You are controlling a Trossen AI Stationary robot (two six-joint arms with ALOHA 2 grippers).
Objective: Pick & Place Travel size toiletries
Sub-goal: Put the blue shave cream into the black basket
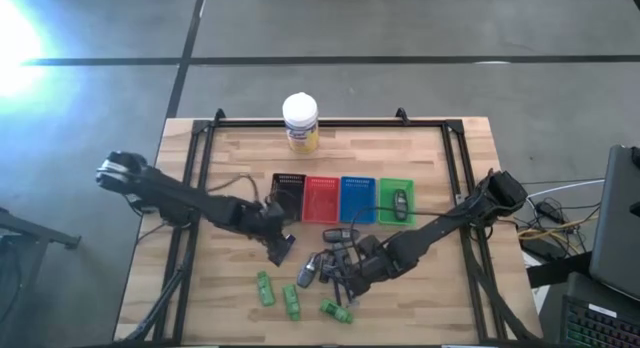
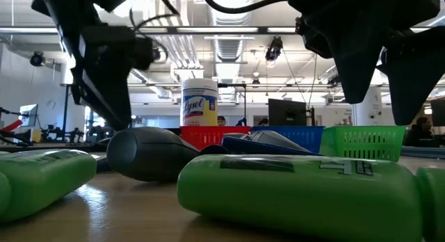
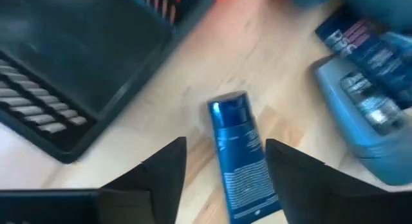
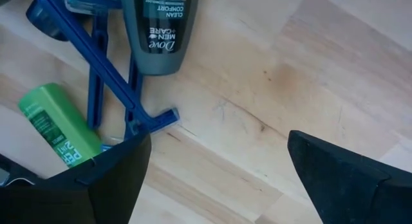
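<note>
Travel size toiletries lie scattered on the wooden table: green bottles [image 1: 264,288] [image 1: 291,301] [image 1: 335,311], grey containers [image 1: 307,271] [image 1: 338,235], a grey Dove tube [image 4: 161,31], blue razors [image 4: 96,63] and a blue tube [image 3: 239,161]. My left gripper [image 3: 225,147] [image 1: 282,252] hovers open over the blue tube, one finger on each side, just in front of the black tray [image 3: 77,69]. My right gripper [image 4: 219,140] [image 1: 350,280] stands wide open over bare wood, beside the razors and a green bottle [image 4: 55,124]. A dark item [image 1: 399,203] lies in the green tray [image 1: 396,216].
Black [image 1: 288,180], red [image 1: 322,216], blue [image 1: 357,218] and green trays stand in a row mid-table. A white-lidded jar [image 1: 300,123] stands at the far edge. A black frame [image 1: 330,123] runs round the table. Bare wood lies to the near right.
</note>
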